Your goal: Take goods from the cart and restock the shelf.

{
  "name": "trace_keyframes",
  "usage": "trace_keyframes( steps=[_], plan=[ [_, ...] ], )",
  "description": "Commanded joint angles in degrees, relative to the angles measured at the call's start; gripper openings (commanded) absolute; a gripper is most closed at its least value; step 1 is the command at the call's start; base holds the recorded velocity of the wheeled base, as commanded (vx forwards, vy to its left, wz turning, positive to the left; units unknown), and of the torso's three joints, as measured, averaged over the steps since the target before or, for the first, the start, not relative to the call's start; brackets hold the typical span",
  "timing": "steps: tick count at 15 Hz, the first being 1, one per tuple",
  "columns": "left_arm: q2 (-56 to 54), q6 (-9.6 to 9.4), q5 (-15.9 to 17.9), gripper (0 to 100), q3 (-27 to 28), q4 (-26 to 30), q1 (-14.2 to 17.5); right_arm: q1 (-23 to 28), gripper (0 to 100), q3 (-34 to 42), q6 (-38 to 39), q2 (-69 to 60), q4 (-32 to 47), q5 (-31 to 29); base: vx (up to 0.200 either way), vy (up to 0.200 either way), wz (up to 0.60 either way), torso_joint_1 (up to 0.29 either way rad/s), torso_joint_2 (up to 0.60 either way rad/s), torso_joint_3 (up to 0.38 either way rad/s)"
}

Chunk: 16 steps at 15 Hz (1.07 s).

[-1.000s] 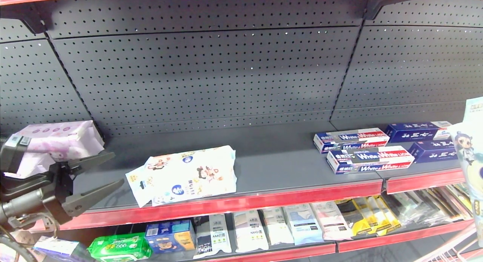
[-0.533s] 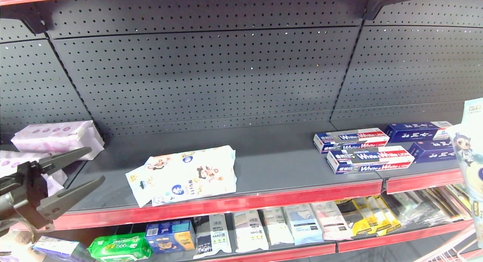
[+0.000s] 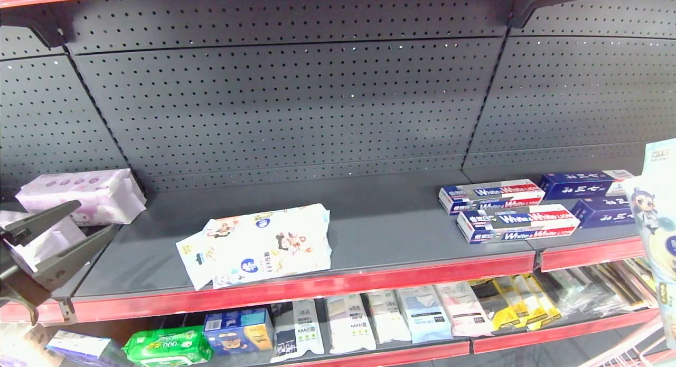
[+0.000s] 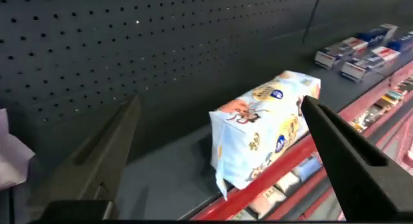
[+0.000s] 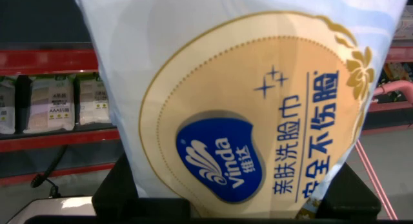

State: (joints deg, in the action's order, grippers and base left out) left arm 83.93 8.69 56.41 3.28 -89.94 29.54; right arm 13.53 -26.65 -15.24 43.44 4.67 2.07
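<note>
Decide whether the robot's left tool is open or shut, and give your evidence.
Open. The left tool holds nothing; its fingers stand wide apart, and the cartoon-printed pack lies on the shelf beyond them.

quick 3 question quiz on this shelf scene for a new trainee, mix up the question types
1. True or false: the left gripper is open and holds nothing.
2. Which item lies on the same shelf as the toothpaste boxes? A. cartoon-printed pack B. green wipes C. yellow packets
3. Fill in: the right gripper is shut on a ____.

Key: 1 true; 2 A; 3 pale blue pack
</note>
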Motion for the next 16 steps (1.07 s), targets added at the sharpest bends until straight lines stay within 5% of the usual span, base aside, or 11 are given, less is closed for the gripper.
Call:
trace_keyframes(
  steps=[1,6,7,12,16],
  plan=[
    [0.00,0.01,-3.85,100,-0.03,-0.06,-1.06,0.00,0,-0.07,0.03,-0.02,-0.01,0.04,0.000,0.000,0.00,0.000,0.00,0.000],
    [-4.30,0.01,-20.37,100,-0.12,8.56,-4.14,0.00,0,-0.07,-0.05,-0.19,-0.10,0.04,0.000,0.000,0.00,0.000,0.00,0.000],
    [-6.41,0.01,-20.72,100,0.06,11.37,-4.66,0.00,0,-0.07,-0.05,-0.37,-0.10,0.04,0.000,0.000,0.00,0.000,0.00,0.000],
    [-30.58,-0.43,-20.81,100,7.36,46.44,-12.49,-0.08,0,-0.60,0.74,-1.16,-0.10,0.21,0.000,0.000,0.00,0.000,0.00,0.000],
    [-46.49,-1.40,-20.81,100,10.61,69.11,-13.19,-0.08,0,0.55,0.65,-3.09,-0.10,1.18,0.000,0.000,0.00,0.000,0.00,0.000]
  ],
)
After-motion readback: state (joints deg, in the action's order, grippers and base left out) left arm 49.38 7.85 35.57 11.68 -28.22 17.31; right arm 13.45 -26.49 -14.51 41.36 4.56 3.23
